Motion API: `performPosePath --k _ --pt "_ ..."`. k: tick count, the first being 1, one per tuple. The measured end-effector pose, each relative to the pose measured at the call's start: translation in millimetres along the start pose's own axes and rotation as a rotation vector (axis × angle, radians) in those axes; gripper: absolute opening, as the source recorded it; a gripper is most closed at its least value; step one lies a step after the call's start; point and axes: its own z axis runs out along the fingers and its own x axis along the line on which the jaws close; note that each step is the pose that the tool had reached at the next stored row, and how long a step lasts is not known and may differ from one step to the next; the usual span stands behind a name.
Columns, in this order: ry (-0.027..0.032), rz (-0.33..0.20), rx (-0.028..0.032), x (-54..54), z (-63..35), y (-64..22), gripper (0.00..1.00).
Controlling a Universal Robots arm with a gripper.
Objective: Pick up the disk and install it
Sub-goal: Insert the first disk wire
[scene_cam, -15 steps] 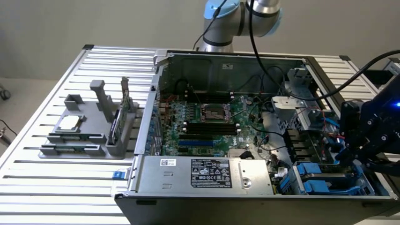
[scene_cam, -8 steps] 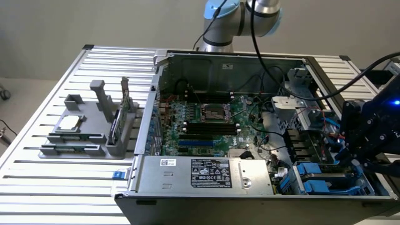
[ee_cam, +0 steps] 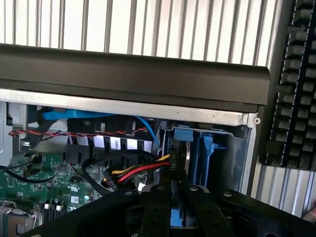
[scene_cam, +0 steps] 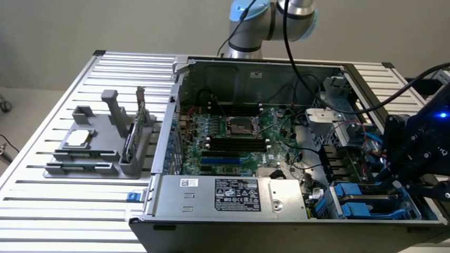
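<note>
My black gripper (scene_cam: 397, 182) hangs over the drive bays at the front corner of the open computer case (scene_cam: 232, 200), on the exterior view's right. In the wrist view its two fingers (ee_cam: 155, 207) stand close together on a thin slab seen edge-on, the disk (ee_cam: 178, 160), with a blue rail piece showing between them. The disk points into a blue-railed drive bay (ee_cam: 207, 148) beside a blue tab (ee_cam: 182, 133). In the exterior view the gripper's body hides the disk.
Red, yellow and black cables (ee_cam: 140, 170) run close beside the bay. The motherboard (scene_cam: 232, 137) fills the case floor, with the power supply (scene_cam: 235, 195) in front. A grey fixture (scene_cam: 98, 150) holds a processor chip (scene_cam: 77, 138) on the slatted table (scene_cam: 42, 211). A keyboard (ee_cam: 294, 84) lies outside the case.
</note>
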Motion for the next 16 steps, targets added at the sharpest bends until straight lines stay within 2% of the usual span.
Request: performPosePath --k 3,4,9,12,16 --pt "-0.0004 0.015 0.0086 0.1 1.0 -0.9 0.17" --pt "-0.0007 0.018 0.0097 0.4 1.1 -1.0 0.17" --pt "-0.0016 0.024 0.0099 1.6 1.1 -0.9 0.17" --pt "-0.001 0.043 0.0088 2.1 1.3 -0.8 0.17" --pt "-0.0032 0.078 0.0073 2.1 1.2 -0.9 0.17"
